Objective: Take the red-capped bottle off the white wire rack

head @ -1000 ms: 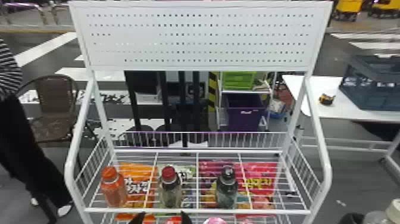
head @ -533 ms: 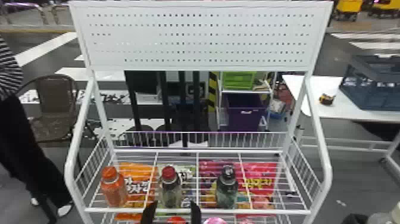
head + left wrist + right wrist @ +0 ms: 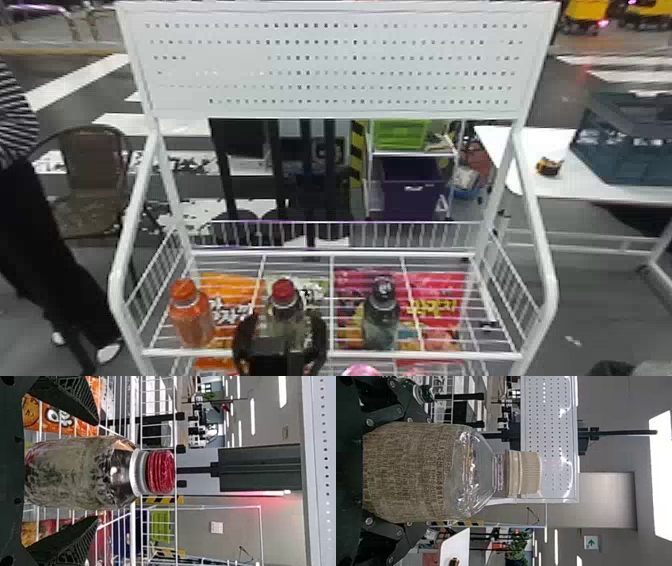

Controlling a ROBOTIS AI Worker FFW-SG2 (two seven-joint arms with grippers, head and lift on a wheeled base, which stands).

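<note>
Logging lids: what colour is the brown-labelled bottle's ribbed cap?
A cream ribbed cap, clearest in the right wrist view.

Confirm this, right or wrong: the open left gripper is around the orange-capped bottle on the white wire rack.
Wrong bottle: the left wrist view shows the open left gripper around the red-capped bottle on the white wire rack.
</note>
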